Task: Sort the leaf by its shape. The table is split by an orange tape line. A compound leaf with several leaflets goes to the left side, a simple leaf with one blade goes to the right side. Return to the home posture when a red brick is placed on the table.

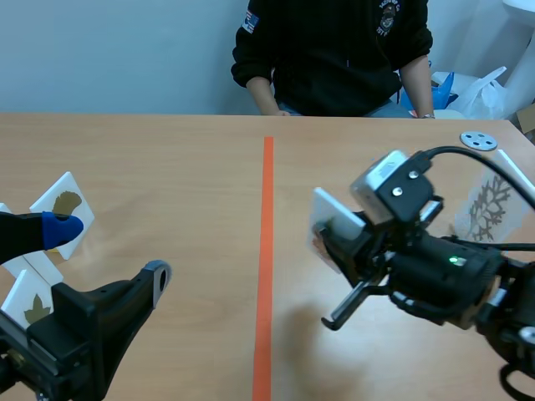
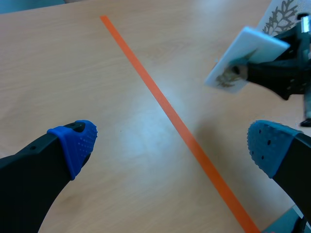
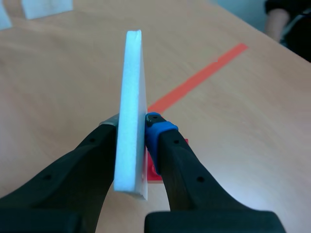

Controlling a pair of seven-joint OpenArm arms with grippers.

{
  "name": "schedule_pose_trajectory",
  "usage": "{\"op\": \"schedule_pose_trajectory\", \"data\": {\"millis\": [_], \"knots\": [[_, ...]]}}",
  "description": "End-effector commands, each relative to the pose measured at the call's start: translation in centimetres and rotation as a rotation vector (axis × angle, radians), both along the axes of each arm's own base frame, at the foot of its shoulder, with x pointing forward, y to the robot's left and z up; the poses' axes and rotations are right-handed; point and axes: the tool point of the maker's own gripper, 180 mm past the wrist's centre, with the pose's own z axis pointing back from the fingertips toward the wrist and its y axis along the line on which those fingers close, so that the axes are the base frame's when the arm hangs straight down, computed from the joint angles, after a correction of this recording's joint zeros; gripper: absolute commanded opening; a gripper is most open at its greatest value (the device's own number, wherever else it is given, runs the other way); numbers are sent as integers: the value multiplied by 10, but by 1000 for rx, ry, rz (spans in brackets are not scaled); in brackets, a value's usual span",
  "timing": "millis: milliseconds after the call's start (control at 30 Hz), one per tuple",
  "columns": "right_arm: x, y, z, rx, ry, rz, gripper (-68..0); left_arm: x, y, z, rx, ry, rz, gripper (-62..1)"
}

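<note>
The step in hand, as I judge it, is the carry. The right pincer (image 3: 132, 127) is clenched on a white card (image 3: 131, 73), gripped edge-on between its two fingers and held clear of the counter (image 1: 167, 150). In the scene view the card sits right of centre, just to the right of the orange tape line (image 1: 267, 209).

The left pincer (image 2: 175, 143) is released. Its blue pads are wide apart with nothing between them, and it is low at the left of the scene.

The next move depends on the leaf. A single blade means setting the card down on the side where it already hangs, while several leaflets mean crossing the tape first.

That shape is hard to read. The left wrist view shows only a brownish print on the card's tilted face, partly covered by the gripping finger, and the right wrist view shows only the card's edge.

A red patch (image 3: 156, 172) shows under the right pincer's fingers. It is mostly covered, so I cannot tell whether it is a tape mark or an object.

Two leaf cards (image 1: 63, 205) stand at the scene's left edge, partly hidden by the arm. Another card with a branching leaf (image 1: 489, 205) stands at far right. The person (image 1: 334, 50) at the top is cut off at the shoulders.
</note>
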Motion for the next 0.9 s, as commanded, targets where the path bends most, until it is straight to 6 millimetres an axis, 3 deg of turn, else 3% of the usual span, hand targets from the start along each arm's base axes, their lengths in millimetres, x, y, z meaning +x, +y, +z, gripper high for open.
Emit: {"op": "schedule_pose_trajectory", "data": {"millis": [0, 267, 500, 867], "knots": [[4, -11, 12, 21, -16, -37, -660, 2, -1, 8, -15, -25, 1, 14], [4, -78, 26, 103, 42, -248, -660, 2, -1, 8, -15, -25, 1, 14], [9, -116, 25, 112, 64, -365, -660, 2, -1, 8, -15, -26, 1, 14], [29, -163, -16, 104, 125, -524, -660, 2, -1, 8, -15, -26, 1, 14]]}}
